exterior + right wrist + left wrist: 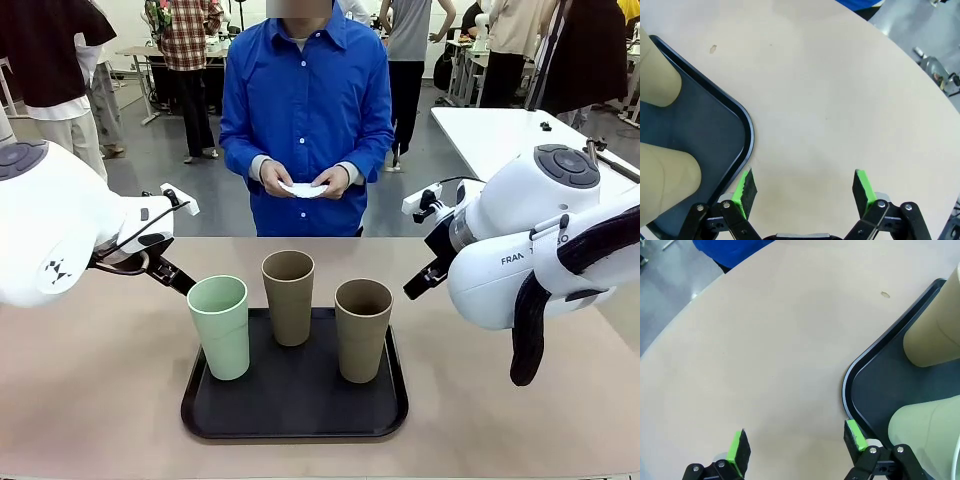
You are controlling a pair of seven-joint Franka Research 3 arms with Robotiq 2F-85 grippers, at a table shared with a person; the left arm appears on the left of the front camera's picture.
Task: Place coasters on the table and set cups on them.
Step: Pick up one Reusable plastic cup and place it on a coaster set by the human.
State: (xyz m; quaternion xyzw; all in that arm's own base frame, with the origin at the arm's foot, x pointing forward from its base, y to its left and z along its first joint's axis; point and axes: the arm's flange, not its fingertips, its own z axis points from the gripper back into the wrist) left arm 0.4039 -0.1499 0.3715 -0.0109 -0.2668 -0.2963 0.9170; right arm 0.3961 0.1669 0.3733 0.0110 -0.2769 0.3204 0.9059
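Observation:
Three cups stand on a black tray (295,425): a mint green cup (219,325) at the left, a tan cup (288,296) at the back middle and a tan cup (363,328) at the right. Across the beige table (90,400), a person in a blue shirt holds white coasters (303,189) in both hands. My left gripper (796,445) hangs open over bare tabletop beside the tray's corner (852,385). My right gripper (804,187) is open too, above the table just off the tray's other corner (742,125).
A white rectangular table (500,135) stands at the back right. People stand farther off in the room behind. My two arm bodies flank the tray on both sides, the left arm (60,225) and the right arm (530,240).

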